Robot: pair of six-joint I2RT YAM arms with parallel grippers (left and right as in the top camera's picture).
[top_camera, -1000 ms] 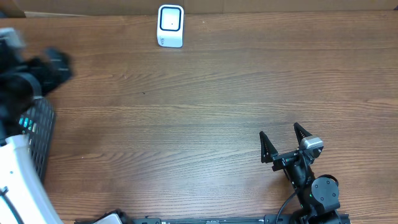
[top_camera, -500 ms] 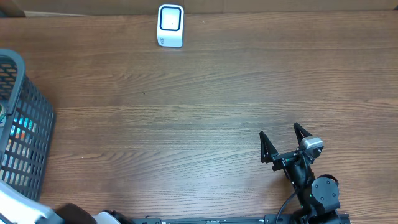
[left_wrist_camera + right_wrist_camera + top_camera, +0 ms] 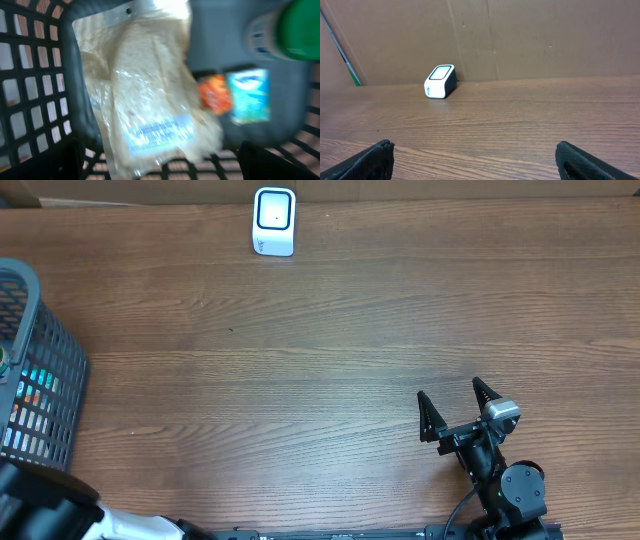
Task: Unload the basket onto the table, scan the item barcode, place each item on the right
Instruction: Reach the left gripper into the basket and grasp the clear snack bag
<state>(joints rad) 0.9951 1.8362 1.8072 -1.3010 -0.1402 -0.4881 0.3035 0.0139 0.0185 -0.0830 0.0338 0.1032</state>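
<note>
In the basket (image 3: 65, 390): I'm seeing a clear bag (image 3: 145, 85) lying, blue label unreadable.
Left gripper (image 3: 161, 152): hanging above it, spread wide, empty.
Right gripper (image 3: 450, 392): resting open, empty.
Scanner (image 3: 274, 222): standing at far edge.

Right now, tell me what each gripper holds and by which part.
Nothing is held. Left gripper hangs open over the basket; right gripper stands open above the table.

A brown wooden table (image 3: 300, 360) carries a small white scanner (image 3: 274, 221) near its far edge and a black mesh basket (image 3: 60, 390) at its left edge, well apart.
</note>
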